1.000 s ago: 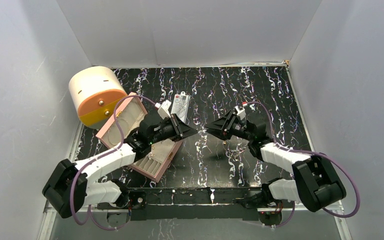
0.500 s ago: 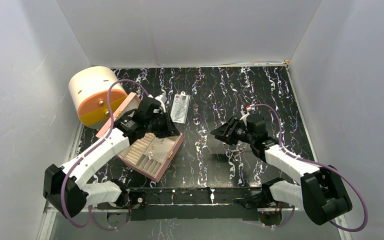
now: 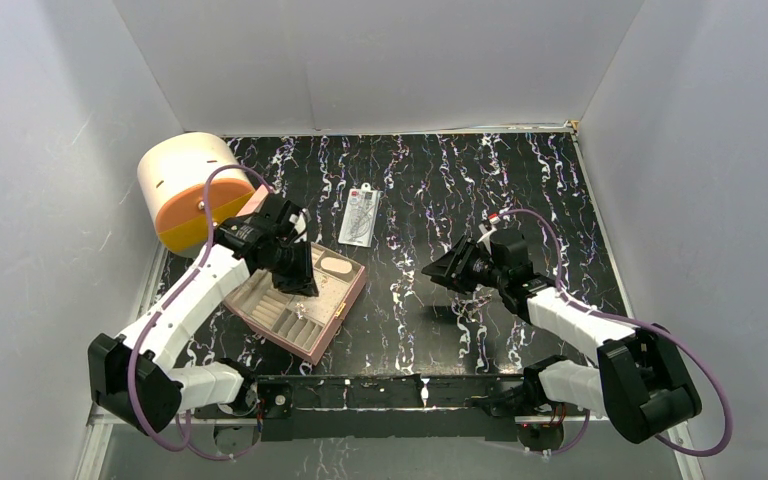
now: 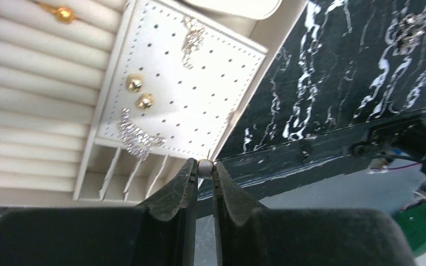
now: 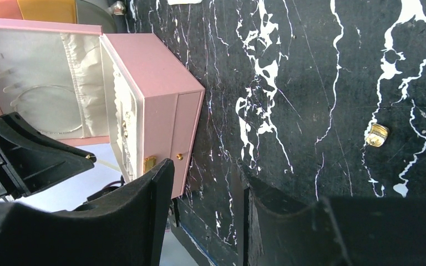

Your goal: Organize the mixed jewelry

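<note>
a black, white-veined table (image 3: 480, 180) carries an open pink box (image 3: 343, 312) at its left. a cream and orange drum (image 3: 188, 185) lies tipped behind it, and a clear packet with a white card (image 3: 358, 217) lies flat nearby.

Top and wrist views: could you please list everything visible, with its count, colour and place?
Jewellery box: one, pink, open, near left.
Drum: one, cream and orange, far left.
Packet: one, clear with white card, beyond the box.
Table: black, white-veined.
Gold studs: two, inside the box.
Chain pieces: two, silvery, inside the box.
Loose gold piece: one, on the table.
Left gripper: black, shut on a pale stud.
Right gripper: black, open, empty.
</note>
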Controlling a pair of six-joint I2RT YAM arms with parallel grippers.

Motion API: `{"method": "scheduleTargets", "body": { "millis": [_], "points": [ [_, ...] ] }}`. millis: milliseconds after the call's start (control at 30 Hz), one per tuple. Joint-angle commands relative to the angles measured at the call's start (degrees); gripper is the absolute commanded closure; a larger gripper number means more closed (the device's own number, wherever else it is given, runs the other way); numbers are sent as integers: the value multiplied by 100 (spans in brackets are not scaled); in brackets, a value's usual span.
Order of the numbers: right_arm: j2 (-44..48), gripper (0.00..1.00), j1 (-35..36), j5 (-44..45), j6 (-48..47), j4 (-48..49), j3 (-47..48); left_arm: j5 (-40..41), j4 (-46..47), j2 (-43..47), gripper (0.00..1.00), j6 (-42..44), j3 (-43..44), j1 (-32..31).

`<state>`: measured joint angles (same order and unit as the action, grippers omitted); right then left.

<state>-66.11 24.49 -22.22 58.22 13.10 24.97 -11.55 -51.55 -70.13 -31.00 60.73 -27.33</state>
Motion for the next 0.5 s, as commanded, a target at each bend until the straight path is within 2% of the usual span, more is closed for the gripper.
{"method": "scheduleTargets", "body": {
  "millis": [0, 467],
  "points": [
    [-42, 49, -14, -62, -109, 174, 159, 417, -893, 8, 90, 523, 336, 50],
    [-126, 50, -14, -66, -216, 108, 237, 403, -662, -429, 90, 596, 357, 53]
  ]
}}
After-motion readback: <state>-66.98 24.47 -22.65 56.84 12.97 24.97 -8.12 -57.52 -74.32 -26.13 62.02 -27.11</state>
